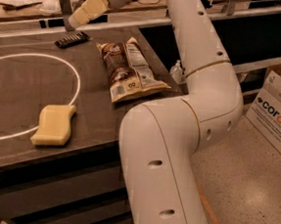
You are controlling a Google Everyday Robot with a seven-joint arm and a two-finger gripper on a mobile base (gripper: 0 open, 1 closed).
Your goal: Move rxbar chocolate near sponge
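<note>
The rxbar chocolate (71,39), a small flat black bar, lies at the far side of the dark table (96,115). The sponge (54,124), a pale yellow foam block with wavy edges, lies near the table's front edge, touching a white ring. My gripper (76,20), with its pale yellow pads, hangs well above the table, pointing down and left past the bar. It holds nothing that I can see. The bar and the sponge are far apart.
A brown-and-white snack bag (130,69) lies right of the bar. A white ring (77,81) is marked on the table's left half. My arm (202,85) rises from the table's right side. A Corovan box (278,113) stands on the floor at right.
</note>
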